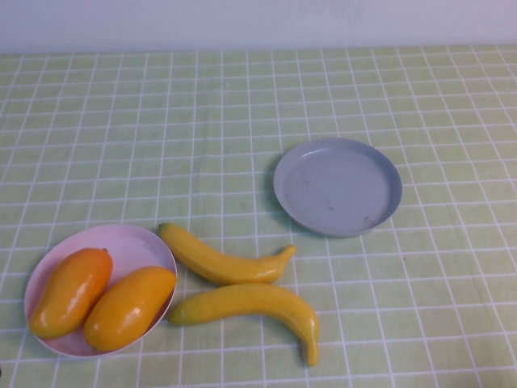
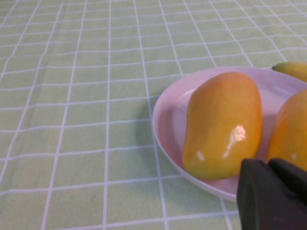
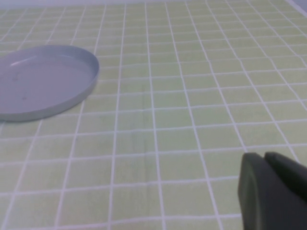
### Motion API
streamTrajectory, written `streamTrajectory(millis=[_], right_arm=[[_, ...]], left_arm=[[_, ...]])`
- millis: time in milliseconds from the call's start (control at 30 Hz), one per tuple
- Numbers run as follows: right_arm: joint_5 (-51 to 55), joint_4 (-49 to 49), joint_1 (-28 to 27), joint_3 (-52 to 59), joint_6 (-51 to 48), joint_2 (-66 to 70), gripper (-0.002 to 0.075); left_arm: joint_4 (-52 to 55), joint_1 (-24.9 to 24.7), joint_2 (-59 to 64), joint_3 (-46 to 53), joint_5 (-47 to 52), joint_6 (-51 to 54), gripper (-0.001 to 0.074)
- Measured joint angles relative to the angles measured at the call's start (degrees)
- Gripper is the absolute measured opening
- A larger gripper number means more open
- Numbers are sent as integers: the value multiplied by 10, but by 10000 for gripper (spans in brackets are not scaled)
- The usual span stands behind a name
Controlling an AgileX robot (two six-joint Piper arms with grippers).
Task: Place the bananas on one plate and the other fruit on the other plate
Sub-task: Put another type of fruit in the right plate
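Two plump orange-yellow mango-like fruits (image 1: 73, 292) (image 1: 129, 307) lie side by side on the pale pink plate (image 1: 133, 241) at the near left of the high view. Two long yellow bananas (image 1: 224, 262) (image 1: 250, 305) rest on the cloth just right of that plate. The grey-blue plate (image 1: 338, 186) sits bare, right of centre. Neither arm shows in the high view. In the left wrist view my left gripper (image 2: 268, 165) is shut, empty, close to the pink plate (image 2: 165, 120) and the nearer fruit (image 2: 223, 124). My right gripper (image 3: 264, 158) is shut, empty, over bare cloth away from the grey-blue plate (image 3: 45, 81).
A green cloth with a white grid (image 1: 121, 129) covers the whole table. A pale wall (image 1: 258, 20) runs along the far edge. A banana tip (image 2: 292, 69) shows beyond the pink plate in the left wrist view.
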Motion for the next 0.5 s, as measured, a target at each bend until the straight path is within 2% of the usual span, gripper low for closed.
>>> streamTrajectory(millis=[67, 333, 500], right_arm=[[-19, 33, 0, 0, 0, 0, -16], [-142, 296, 0, 0, 0, 0, -16], [-124, 382, 0, 0, 0, 0, -15]], left_arm=[[1, 0, 0, 0, 0, 0, 2], [1, 0, 0, 0, 0, 1, 2], [1, 0, 0, 0, 1, 1, 2]])
